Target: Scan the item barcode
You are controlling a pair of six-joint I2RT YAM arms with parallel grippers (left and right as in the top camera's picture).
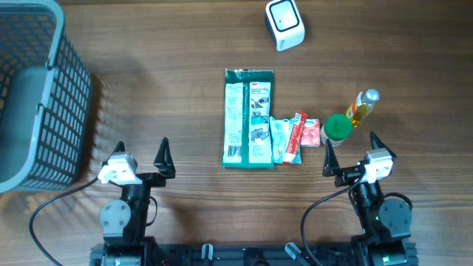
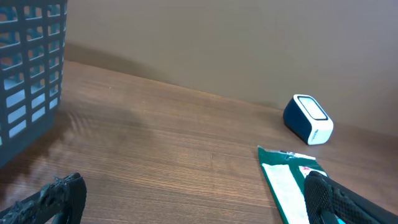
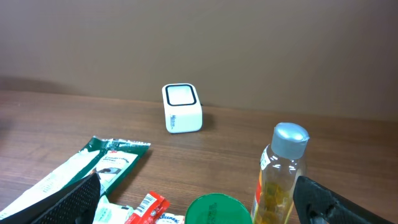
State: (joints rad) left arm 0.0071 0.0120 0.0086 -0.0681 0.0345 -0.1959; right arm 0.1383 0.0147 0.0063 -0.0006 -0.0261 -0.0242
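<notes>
Across the overhead view, the left gripper (image 1: 142, 148) and right gripper (image 1: 350, 144), low in frame, both stand spread wide, holding nothing; the scanner (image 1: 284, 24) sits top centre, the green package (image 1: 248, 118) mid-frame, clear of both. Left wrist view: package lower right, scanner above it, basket (image 2: 31, 68) upper left. Right wrist view: scanner centre, bottle (image 3: 281, 174) and green-lidded jar (image 3: 217, 210) low and right of centre.

Shop checkout setup, with scanner (image 1: 284, 24), basket (image 1: 70, 111) and packaged goods (image 1: 248, 118)
</notes>
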